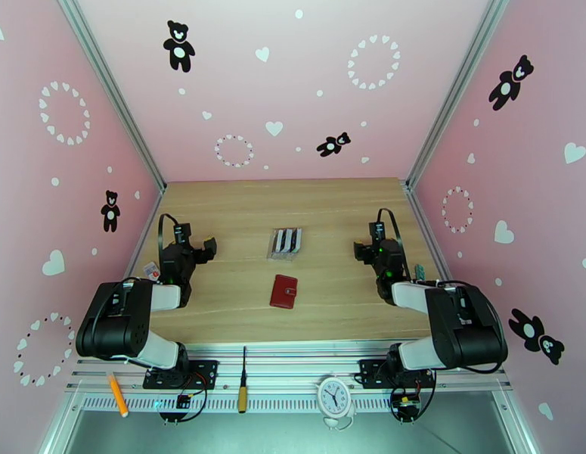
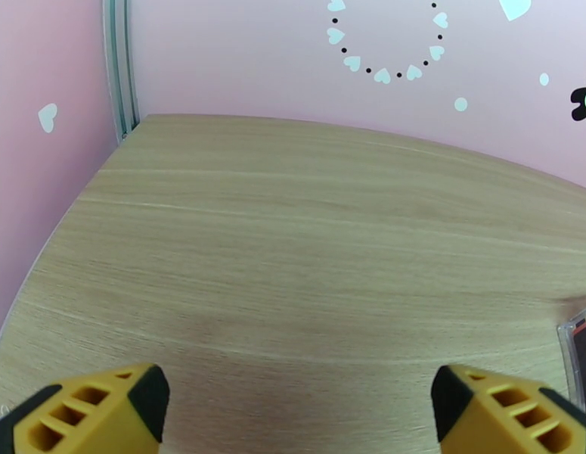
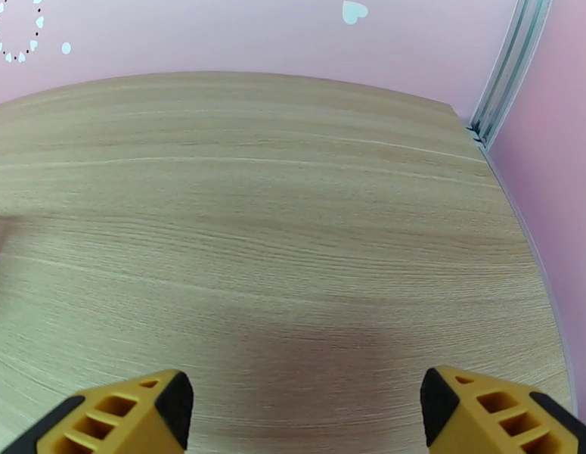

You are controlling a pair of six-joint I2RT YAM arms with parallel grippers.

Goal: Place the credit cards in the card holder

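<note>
The dark-red card holder (image 1: 283, 291) lies folded shut on the wooden table (image 1: 240, 206), near the middle front. Behind it a clear slotted rack (image 1: 285, 256) holds the credit cards (image 1: 285, 240), black and white ones standing on edge. My left gripper (image 1: 207, 247) hovers left of the rack, open and holding nothing; its yellow fingertips (image 2: 96, 406) stand wide apart over bare wood, and the rack's corner (image 2: 578, 356) peeks in at the right edge. My right gripper (image 1: 360, 250) sits right of the rack, also open, with its fingertips (image 3: 493, 410) spread above the wood.
Pink walls with heart and bear stickers close in the table on three sides. On the metal rail in front of the arm bases lie an orange pen (image 1: 117, 393), a screwdriver (image 1: 242, 380) and a small white clock (image 1: 335, 395).
</note>
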